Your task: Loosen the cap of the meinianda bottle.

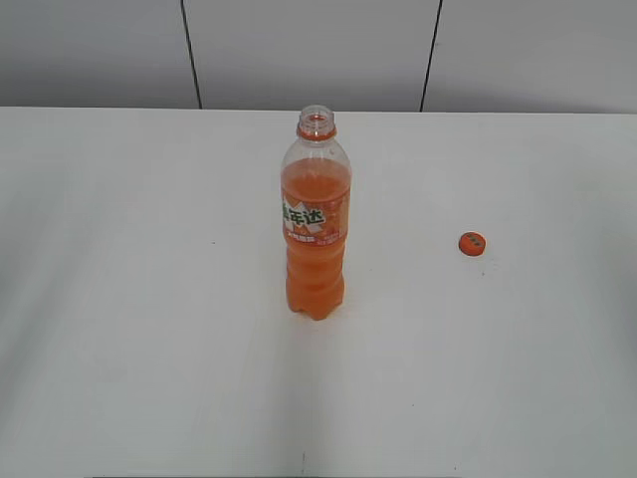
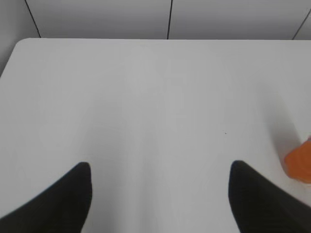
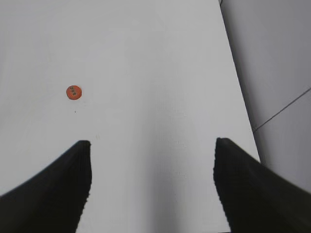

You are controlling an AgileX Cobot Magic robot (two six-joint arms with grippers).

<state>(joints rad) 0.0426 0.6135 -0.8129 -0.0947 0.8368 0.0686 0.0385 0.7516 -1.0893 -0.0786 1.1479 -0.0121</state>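
Two task items sit apart on the white table (image 1: 119, 329). The meinianda bottle (image 1: 316, 224) stands upright near table centre, long axis vertical, open mouth pointing straight up w/ no cap on the threads; orange neck ring just under the mouth, orange soda filling it to about shoulder level, label w/ white characters facing the exterior cam. The cap (image 1: 472, 243) lies flat on the table well to the right of the bottle, printed top facing up, not touching anything.

Left gripper (image 2: 160, 194): both dark fingers (image 2: 58, 204) spread wide at the bottom of the left wrist view, bare table between them, nothing held. An orange bit of the bottle (image 2: 300, 163) shows at the right edge of that view, clear of the fingers.

Right gripper (image 3: 152, 184): also wide open, fingers (image 3: 56, 189) at the bottom corners of the right wrist view, holding nothing. Cap (image 3: 74, 92) visible ahead and to the left of the left-hand finger, apart from it. Table's right edge runs close beside the other finger.

Neither gripper shows in the exterior view.
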